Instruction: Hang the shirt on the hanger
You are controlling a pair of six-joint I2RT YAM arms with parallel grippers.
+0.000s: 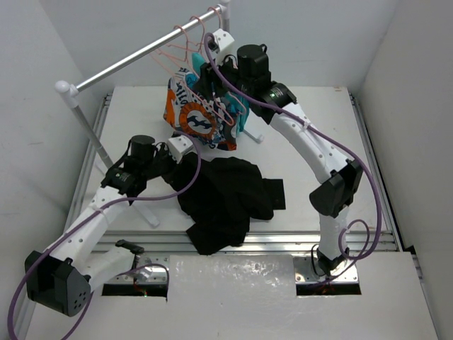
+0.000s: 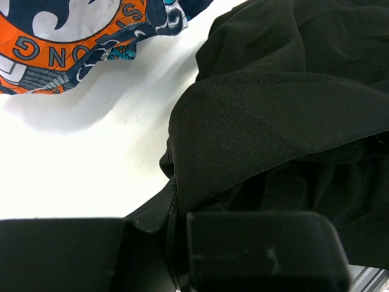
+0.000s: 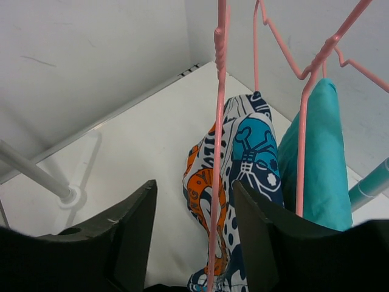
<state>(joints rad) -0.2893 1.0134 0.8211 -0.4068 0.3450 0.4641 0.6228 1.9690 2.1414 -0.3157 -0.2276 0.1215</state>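
From above, the black shirt (image 1: 226, 202) lay crumpled mid-table. The left gripper (image 1: 187, 157) was at its far left edge and the right gripper (image 1: 207, 74) up at the rail (image 1: 134, 60).

Left wrist: the fingers were closed, pinching shirt fabric.

Right wrist: the fingers stood apart with the pink hanger (image 3: 219, 91) wire between them, ungripped.
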